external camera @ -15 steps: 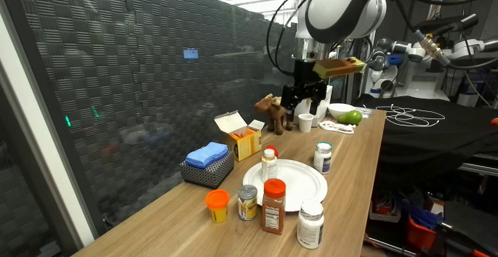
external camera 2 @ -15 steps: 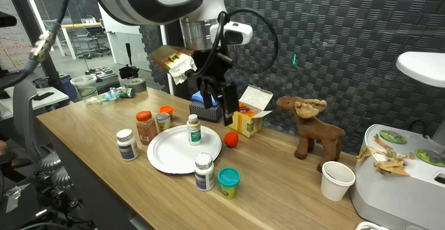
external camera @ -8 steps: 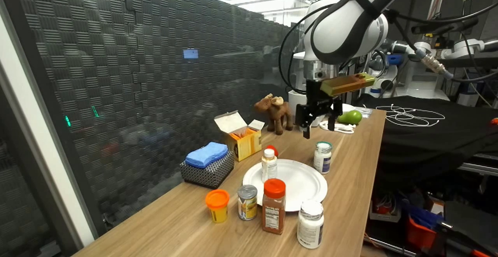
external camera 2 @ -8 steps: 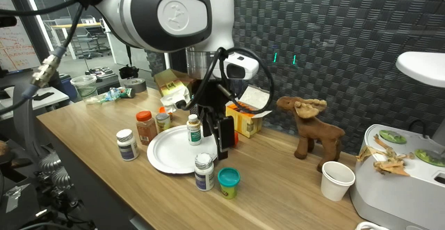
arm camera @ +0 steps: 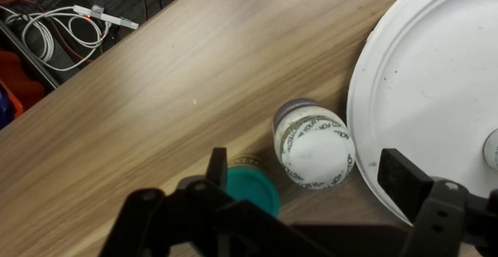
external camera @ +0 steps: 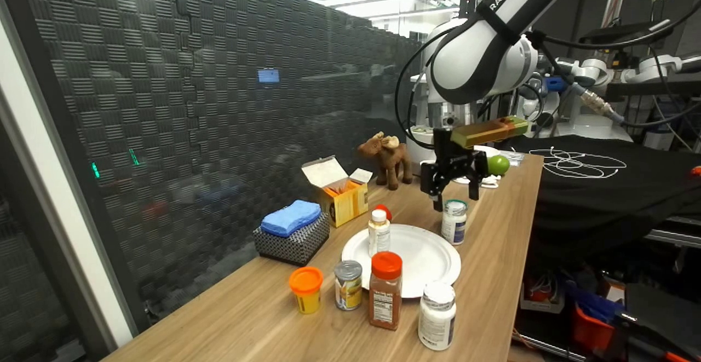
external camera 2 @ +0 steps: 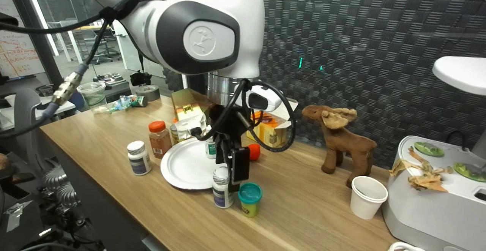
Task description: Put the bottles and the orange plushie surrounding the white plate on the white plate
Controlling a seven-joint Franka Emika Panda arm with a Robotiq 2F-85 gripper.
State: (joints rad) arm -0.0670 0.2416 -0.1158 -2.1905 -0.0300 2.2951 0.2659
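My gripper is open and empty, above a white pill bottle. The bottle stands upright between the finger lines, against or near the rim of the white plate. In an exterior view one finger partly covers this bottle. A white-capped bottle stands on the plate. A red-lidded brown spice jar, a silver can, an orange-capped yellow jar and another white bottle stand around it. The orange plushie lies beside the plate. A teal-lidded jar stands close by the nearest finger.
A yellow box with open flaps and a dark patterned box with a blue cloth stand along the wall side. A brown plush moose, white cups and a grey appliance are farther along. The table edge shows in the wrist view.
My gripper has come down from above the table to just over the white pill bottle beside the plate. It stays open. The objects on the table have not moved.
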